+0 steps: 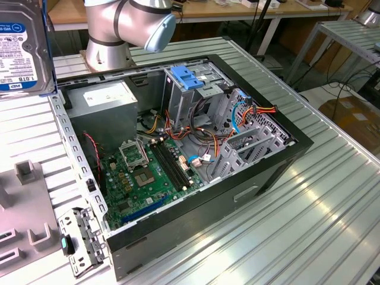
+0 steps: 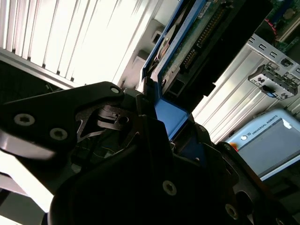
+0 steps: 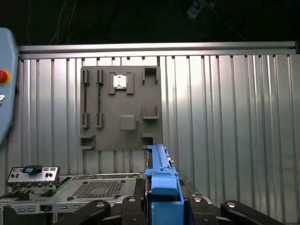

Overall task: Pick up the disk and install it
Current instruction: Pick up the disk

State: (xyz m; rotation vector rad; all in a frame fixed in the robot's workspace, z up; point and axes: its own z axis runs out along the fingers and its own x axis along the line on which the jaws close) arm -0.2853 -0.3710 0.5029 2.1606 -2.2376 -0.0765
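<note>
Standing edge-on, disk (image 3: 158, 165) sits clamped within end effector (image 3: 161, 206) grip.

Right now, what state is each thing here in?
disk, held on edge in the air above the table.
gripper, shut on the disk.
computer case, lying on its side, side panel off, boards and cables exposed.
grey holder plate, lying flat on the table.
</note>
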